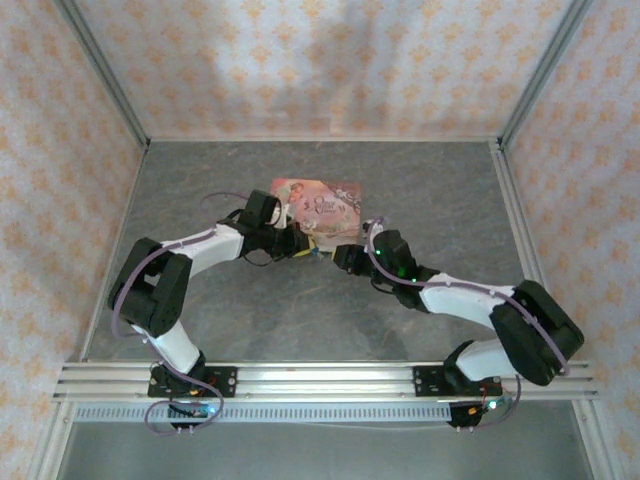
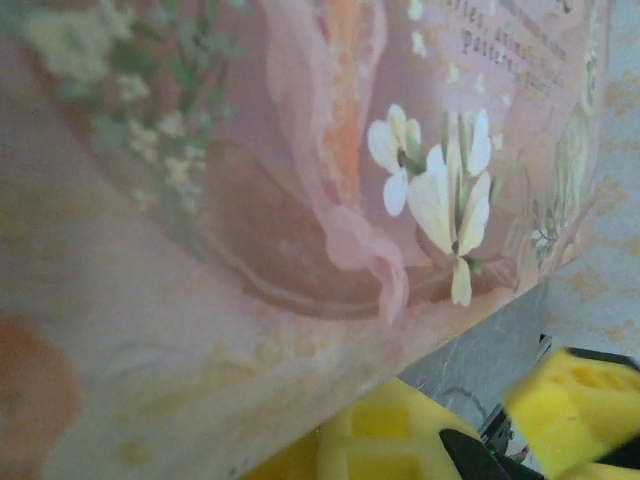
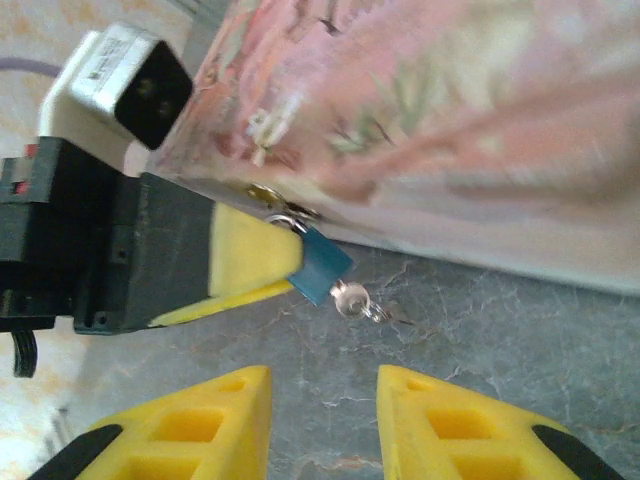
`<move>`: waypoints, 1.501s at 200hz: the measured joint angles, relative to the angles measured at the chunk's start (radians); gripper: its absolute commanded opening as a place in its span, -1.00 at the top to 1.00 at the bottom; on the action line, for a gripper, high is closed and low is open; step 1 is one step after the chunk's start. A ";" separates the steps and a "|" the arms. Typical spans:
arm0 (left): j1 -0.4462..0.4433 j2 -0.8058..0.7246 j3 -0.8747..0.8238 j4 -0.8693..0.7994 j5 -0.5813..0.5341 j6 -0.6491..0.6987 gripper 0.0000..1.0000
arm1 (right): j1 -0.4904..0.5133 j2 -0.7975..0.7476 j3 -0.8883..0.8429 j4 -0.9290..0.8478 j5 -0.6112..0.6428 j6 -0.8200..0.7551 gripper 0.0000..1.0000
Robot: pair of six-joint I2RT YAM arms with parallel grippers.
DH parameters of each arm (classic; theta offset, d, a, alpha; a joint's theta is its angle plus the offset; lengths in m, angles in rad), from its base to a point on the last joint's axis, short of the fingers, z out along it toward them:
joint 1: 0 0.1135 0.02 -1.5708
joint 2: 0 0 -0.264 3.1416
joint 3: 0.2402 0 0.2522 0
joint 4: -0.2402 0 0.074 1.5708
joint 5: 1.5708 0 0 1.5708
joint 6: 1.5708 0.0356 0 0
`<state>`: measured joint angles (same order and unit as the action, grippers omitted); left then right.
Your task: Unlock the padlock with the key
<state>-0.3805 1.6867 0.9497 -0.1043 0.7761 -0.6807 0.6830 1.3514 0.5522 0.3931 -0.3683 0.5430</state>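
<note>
Nearest, poised with right gripper (image 3: 323, 405) parted and empty, just short of the key (image 3: 352, 298) seated in the teal padlock (image 3: 322, 268). Beyond, pinched in closed left gripper (image 3: 283, 270), probably for steadying, at pink tin's (image 3: 480, 120) near edge.

Teal-blue padlock (image 3: 322, 268), silvery key (image 3: 352, 298), pink flower-printed tin (image 3: 480, 120), yellow-tipped left tool (image 3: 285, 262) and right tool (image 3: 325, 400), grey marbled table (image 3: 490, 340)

My ground: grey, stone-veined flat table (image 1: 300, 320).
Lying on it, ahead of me: pink, picture-printed rectangular tin box (image 1: 330, 198).
</note>
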 measured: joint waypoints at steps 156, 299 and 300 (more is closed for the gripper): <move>-0.019 -0.001 0.060 -0.106 0.038 -0.016 1.00 | 0.103 0.095 0.154 -0.287 0.121 -0.419 0.09; -0.018 -0.003 0.121 -0.174 0.081 -0.026 1.00 | 0.109 0.135 0.202 -0.229 0.105 -0.477 0.13; -0.018 -0.003 0.121 -0.174 0.081 -0.026 1.00 | 0.109 0.135 0.202 -0.229 0.105 -0.477 0.13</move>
<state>-0.3988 1.6840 1.0706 -0.2787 0.8574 -0.7071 0.7921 1.4864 0.7544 0.1646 -0.2638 0.0658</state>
